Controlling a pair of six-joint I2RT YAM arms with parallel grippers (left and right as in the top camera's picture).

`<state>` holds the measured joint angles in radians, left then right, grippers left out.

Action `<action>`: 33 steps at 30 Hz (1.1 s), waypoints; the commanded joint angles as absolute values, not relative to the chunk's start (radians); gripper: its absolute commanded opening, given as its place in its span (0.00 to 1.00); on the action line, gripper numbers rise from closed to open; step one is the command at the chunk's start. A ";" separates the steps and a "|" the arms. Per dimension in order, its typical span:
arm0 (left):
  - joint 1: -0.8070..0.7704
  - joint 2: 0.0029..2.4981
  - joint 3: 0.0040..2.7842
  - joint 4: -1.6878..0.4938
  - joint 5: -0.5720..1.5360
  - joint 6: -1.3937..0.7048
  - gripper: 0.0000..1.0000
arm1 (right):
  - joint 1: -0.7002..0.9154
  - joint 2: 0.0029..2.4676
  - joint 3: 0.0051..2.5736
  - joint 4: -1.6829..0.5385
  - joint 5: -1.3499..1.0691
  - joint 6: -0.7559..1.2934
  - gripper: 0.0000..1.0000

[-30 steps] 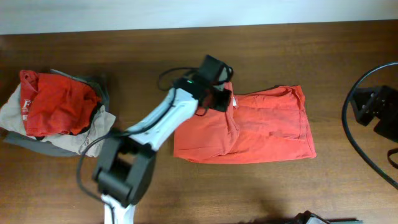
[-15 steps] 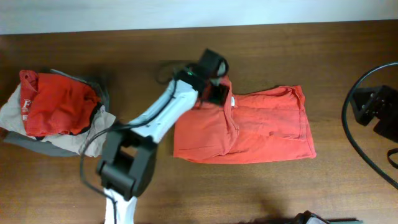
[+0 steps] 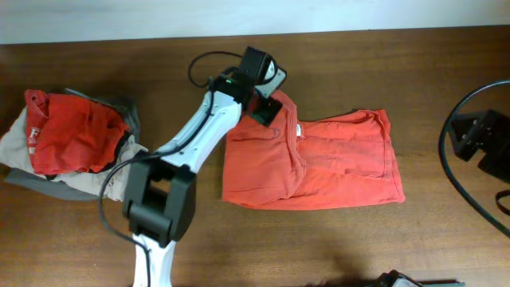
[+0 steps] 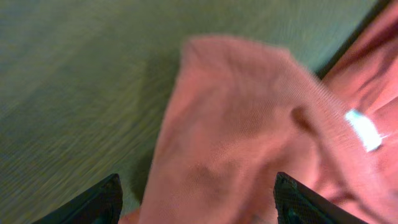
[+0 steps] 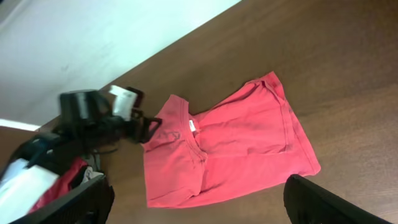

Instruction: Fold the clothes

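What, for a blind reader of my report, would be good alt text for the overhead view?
An orange-red T-shirt lies partly folded on a brown wooden table, with the left gripper hanging open over its upper-left corner by the collar. A pile of clothes, red on beige and grey, sits at the table's left end.
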<state>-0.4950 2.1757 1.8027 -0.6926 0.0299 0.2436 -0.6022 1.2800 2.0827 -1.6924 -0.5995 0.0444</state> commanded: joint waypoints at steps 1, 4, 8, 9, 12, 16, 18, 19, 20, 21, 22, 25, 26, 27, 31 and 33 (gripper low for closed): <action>-0.495 2.207 1.797 -0.679 0.049 0.414 0.77 | -0.600 1.276 2.067 -1.699 -0.591 0.030 0.92; -0.495 2.223 1.797 -0.664 0.053 0.421 0.77 | -0.600 1.276 2.062 -1.698 -0.590 0.030 0.92; -0.495 2.243 1.797 -0.665 0.102 0.422 0.65 | -0.600 1.276 2.051 -1.698 -0.590 0.030 0.92; -0.495 2.251 1.797 -0.669 0.120 0.422 0.60 | -0.600 1.276 2.050 -1.699 -0.590 0.030 0.92; -0.495 2.265 1.797 -0.694 0.164 0.446 0.46 | -0.600 1.276 2.041 -1.698 -0.590 0.029 0.92; -0.495 2.267 1.801 -0.761 0.214 0.501 0.22 | -0.600 1.276 2.029 -1.698 -0.590 0.015 0.92; -0.495 2.266 1.827 -0.826 0.214 0.539 0.07 | -0.600 1.276 2.023 -1.698 -0.590 0.015 0.92; -0.495 2.266 1.846 -0.865 0.214 0.553 0.04 | -0.600 1.276 2.020 -1.699 -0.590 0.015 0.92; -0.495 2.266 1.876 -0.918 0.213 0.566 0.01 | -0.600 1.276 2.017 -1.698 -0.590 0.015 0.92; -0.495 2.266 1.909 -0.966 0.213 0.570 0.00 | -0.600 1.276 2.016 -1.698 -0.590 0.015 0.92; -0.495 2.266 1.946 -1.013 0.214 0.571 0.00 | -0.600 1.276 2.013 -1.698 -0.590 0.015 0.92; -0.494 2.266 2.066 -1.133 0.215 0.600 0.00 | -0.600 1.276 2.012 -1.699 -0.591 0.015 0.92; -0.495 2.266 2.106 -1.166 0.215 0.609 0.00 | -0.600 1.276 2.012 -1.698 -0.590 0.015 0.92; -0.495 2.266 2.131 -1.189 0.219 0.626 0.00 | -0.600 1.276 2.012 -1.698 -0.590 0.014 0.92; -0.497 2.266 2.181 -1.258 0.269 0.692 0.00 | -0.600 1.276 2.012 -1.698 -0.591 0.007 0.92; -0.497 2.273 2.181 -1.292 0.324 0.731 0.00 | -0.600 1.276 2.012 -1.699 -0.590 0.004 0.92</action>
<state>-0.4953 2.2669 2.1704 -1.2613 0.2306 0.6399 -0.6022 1.2800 2.0155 -1.6924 -0.5991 0.0216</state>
